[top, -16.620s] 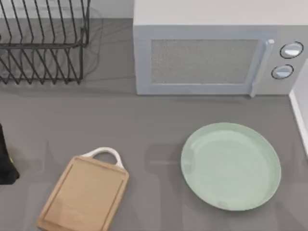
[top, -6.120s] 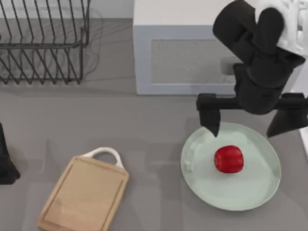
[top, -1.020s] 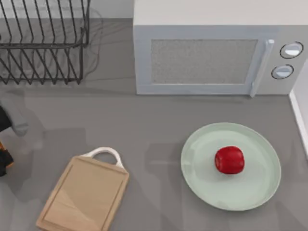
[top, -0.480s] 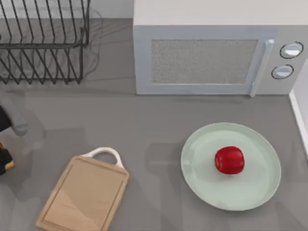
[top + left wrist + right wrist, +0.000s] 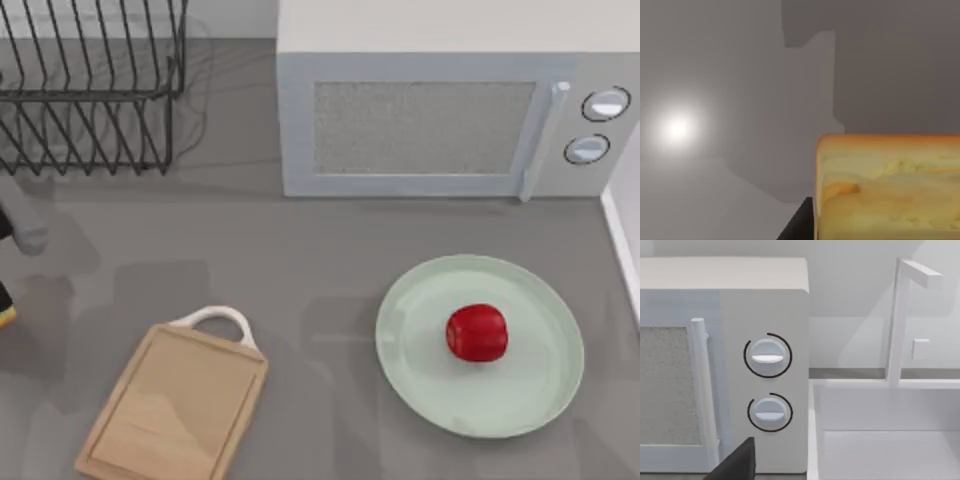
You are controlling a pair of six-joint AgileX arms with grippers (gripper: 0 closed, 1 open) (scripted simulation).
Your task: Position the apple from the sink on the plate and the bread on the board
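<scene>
resting on the pale mint-green plate (image 5: 480, 346), right of centre on the grey table (image 5: 300, 260), is the red apple (image 5: 477, 333), slightly far of the plate's middle. the light-wood cutting board (image 5: 172, 405) lies bare at the near left, tilted, its white loop handle (image 5: 213, 320) pointing to the far side. the left arm (image 5: 12, 232) enters at the table's left edge, well apart from the board; a sliver of orange shows just below it at that edge. the left wrist view shows the bread (image 5: 887, 187), golden-orange with pale yellow patches, close against the camera above the grey surface, with a dark gripper part beside it; whether the fingers clasp it cannot be told. a white microwave (image 5: 450, 100) stands at the far side, a black wire dish rack (image 5: 90, 85) at the far left. the right wrist view shows the microwave's two dials (image 5: 767, 356), the white sink (image 5: 885, 430) beside it, and a dark finger (image 5: 735, 462) of the right gripper; its state cannot be told.
</scene>
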